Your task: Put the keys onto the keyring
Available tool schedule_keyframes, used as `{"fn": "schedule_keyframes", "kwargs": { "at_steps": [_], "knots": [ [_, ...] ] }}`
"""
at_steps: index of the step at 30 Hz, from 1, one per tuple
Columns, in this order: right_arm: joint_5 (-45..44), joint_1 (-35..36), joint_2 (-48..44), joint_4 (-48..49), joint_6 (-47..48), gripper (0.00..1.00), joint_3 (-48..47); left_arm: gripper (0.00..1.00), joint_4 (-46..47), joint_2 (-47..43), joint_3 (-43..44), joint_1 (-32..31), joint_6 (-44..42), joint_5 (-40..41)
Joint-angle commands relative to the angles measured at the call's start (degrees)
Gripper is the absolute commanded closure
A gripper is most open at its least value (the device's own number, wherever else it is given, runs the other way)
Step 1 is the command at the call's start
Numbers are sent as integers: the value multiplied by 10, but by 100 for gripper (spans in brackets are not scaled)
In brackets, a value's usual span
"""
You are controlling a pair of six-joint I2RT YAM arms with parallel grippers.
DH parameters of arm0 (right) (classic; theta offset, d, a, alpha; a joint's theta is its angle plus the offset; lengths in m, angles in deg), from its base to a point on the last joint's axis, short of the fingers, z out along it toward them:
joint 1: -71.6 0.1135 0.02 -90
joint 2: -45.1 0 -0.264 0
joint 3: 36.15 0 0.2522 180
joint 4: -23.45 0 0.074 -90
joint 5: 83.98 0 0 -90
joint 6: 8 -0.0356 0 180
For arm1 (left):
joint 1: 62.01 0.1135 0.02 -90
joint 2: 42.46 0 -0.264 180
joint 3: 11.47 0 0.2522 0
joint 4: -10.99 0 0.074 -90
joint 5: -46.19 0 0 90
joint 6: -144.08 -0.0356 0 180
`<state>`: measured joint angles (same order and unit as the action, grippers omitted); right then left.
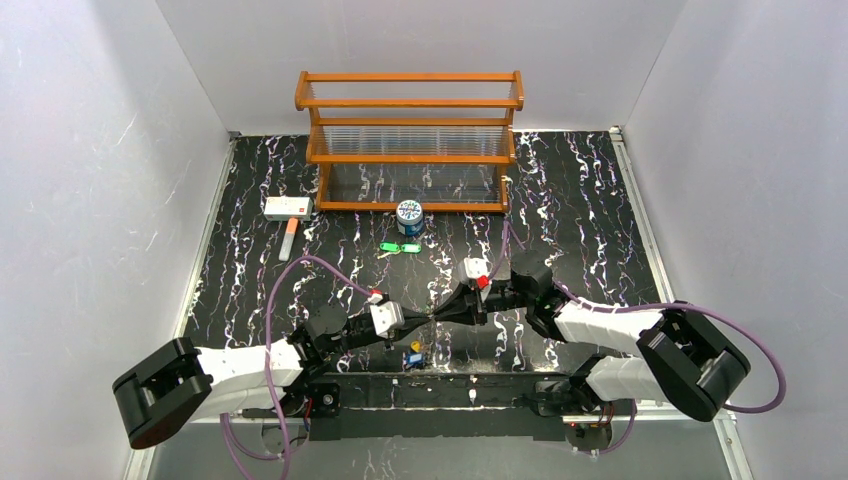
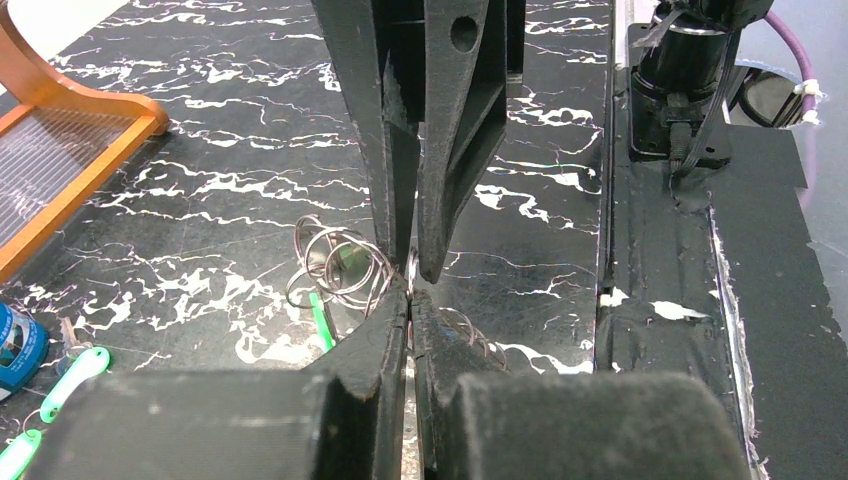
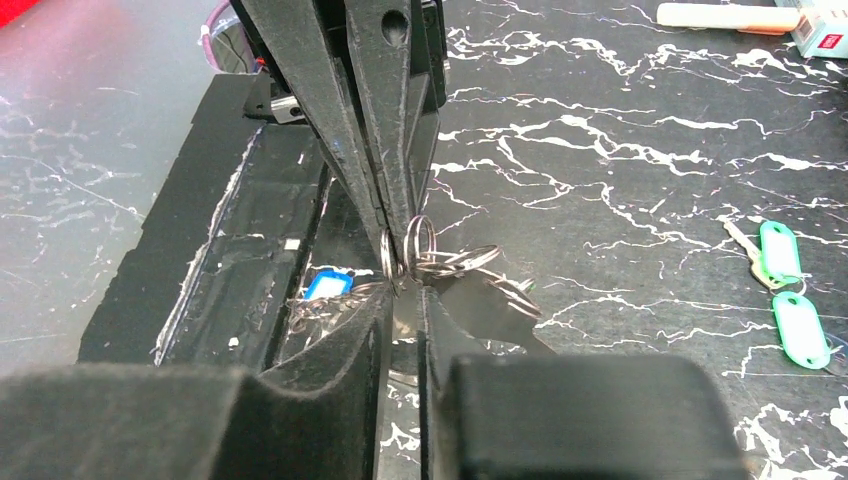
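Note:
My two grippers meet tip to tip above the near middle of the table. My left gripper (image 2: 411,300) is shut on a thin wire of the keyring (image 2: 335,262), a bunch of metal loops. My right gripper (image 3: 403,290) faces it. Its jaws are a narrow slit apart and pinch grey metal of the same bunch (image 3: 430,250). A green key (image 2: 320,320) hangs under the loops. A blue key (image 3: 325,285) lies on the table below. Two green keys (image 1: 400,248) lie farther back, and they also show in the right wrist view (image 3: 790,290).
A wooden rack (image 1: 410,140) stands at the back. A round blue-and-white can (image 1: 409,217) sits in front of it. A white box with a red mark (image 1: 288,207) lies at the back left. Black mounting plates (image 2: 700,250) run along the near edge.

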<state>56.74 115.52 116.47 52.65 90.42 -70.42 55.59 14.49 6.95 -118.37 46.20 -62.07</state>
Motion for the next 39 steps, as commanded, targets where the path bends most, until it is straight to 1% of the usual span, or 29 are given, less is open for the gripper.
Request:
{"fn": "schedule_keyframes", "kwargs": {
  "at_steps": [1, 5, 8, 12, 13, 15, 16, 17, 19, 21, 27, 30, 35, 39],
  "knots": [
    [4, 7, 7, 51, -9, 81, -23, 100, 20, 5, 27, 1, 1, -7],
    [6, 8, 8, 61, -15, 90, -24, 100, 20, 14, 30, 0, 2, -8],
    [9, 8, 10, 60, -14, 99, -24, 100, 22, 17, 31, 1, 4, -9],
    [11, 8, 6, 26, -1, 99, -28, 100, 21, 13, 29, 0, 7, 0],
    [10, 9, 3, 11, 7, 99, -29, 97, 21, 11, 28, 0, 8, 4],
    [4, 8, -7, -19, 25, 99, -31, 86, 22, 5, 24, 1, 8, 12],
    [0, 8, -13, -35, 34, 99, -32, 77, 22, 1, 22, 0, 9, 17],
    [-3, 9, -20, -49, 44, 99, -32, 71, 22, -2, 20, 0, 9, 22],
    [-11, 8, -33, -76, 61, 99, -32, 64, 21, -11, 16, 0, 9, 29],
    [-14, 8, -43, -102, 78, 99, -36, 60, 22, -18, 14, 0, 7, 30],
    [-18, 9, -51, -143, 106, 99, -42, 59, 22, -22, 12, 1, 1, 34],
    [-17, 8, -51, -157, 118, 99, -42, 60, 22, -29, 6, 1, -2, 51],
    [-13, 8, -51, -193, 148, 99, -41, 63, 17, -56, -12, 1, -14, 82],
    [-5, 8, -51, -200, 157, 99, -41, 66, 5, -67, -18, 1, -30, 97]
  ]
}}
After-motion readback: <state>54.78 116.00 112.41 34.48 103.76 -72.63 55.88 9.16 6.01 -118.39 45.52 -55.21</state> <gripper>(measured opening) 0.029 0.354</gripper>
